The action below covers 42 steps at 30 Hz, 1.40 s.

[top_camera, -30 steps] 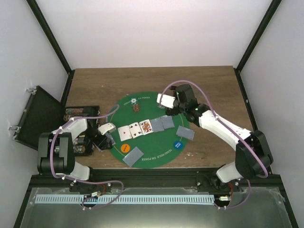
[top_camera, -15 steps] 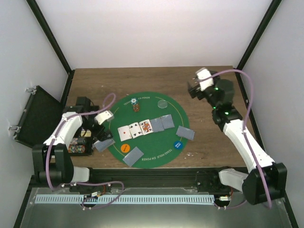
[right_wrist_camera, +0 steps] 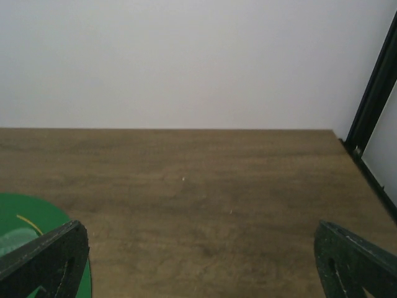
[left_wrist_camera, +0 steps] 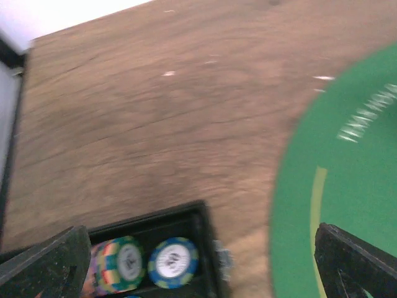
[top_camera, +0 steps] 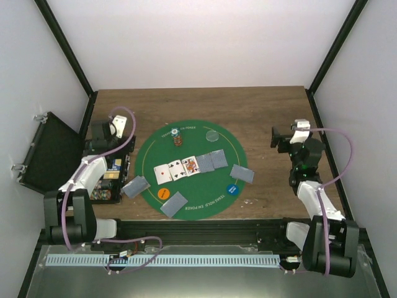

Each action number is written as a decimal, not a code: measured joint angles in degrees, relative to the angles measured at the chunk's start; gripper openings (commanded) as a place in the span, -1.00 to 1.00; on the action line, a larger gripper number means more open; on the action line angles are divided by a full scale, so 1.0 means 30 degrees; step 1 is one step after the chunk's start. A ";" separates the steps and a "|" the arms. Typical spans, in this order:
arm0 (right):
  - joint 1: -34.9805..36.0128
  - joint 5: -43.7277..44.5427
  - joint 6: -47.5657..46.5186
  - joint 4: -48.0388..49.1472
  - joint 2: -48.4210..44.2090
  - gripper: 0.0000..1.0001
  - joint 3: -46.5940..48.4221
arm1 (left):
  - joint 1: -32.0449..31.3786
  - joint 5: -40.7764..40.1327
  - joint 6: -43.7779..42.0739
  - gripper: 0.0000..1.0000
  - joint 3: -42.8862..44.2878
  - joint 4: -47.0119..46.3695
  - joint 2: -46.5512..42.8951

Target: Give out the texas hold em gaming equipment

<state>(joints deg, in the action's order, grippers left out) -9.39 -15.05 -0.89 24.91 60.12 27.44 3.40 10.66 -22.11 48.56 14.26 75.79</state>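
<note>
Three face-up cards, five face-down cards, three loose chips.

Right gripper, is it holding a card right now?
No, in the right wrist view the right gripper is open, with only the wooden table showing between its fingertips.
</note>
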 measured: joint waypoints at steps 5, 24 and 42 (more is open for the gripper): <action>-0.0007 -0.0204 0.0539 0.4197 0.0976 1.00 -0.3133 | 0.0160 -0.4000 0.3198 0.99 -0.4058 -0.8531 0.0648; 0.0576 -0.2798 0.0597 1.5569 0.9005 1.00 -0.5719 | 0.0750 -0.1923 0.6943 0.99 -1.0652 -2.0240 -0.1020; 0.0801 -0.2769 0.0197 1.5642 0.9005 1.00 -0.5370 | 0.0444 -0.0459 0.7745 0.99 -1.2356 -2.8705 0.4641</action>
<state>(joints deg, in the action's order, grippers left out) -6.98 -23.35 -0.30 71.83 87.13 11.33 4.73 9.28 1.13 11.49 -71.85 89.71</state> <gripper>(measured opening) 0.999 0.995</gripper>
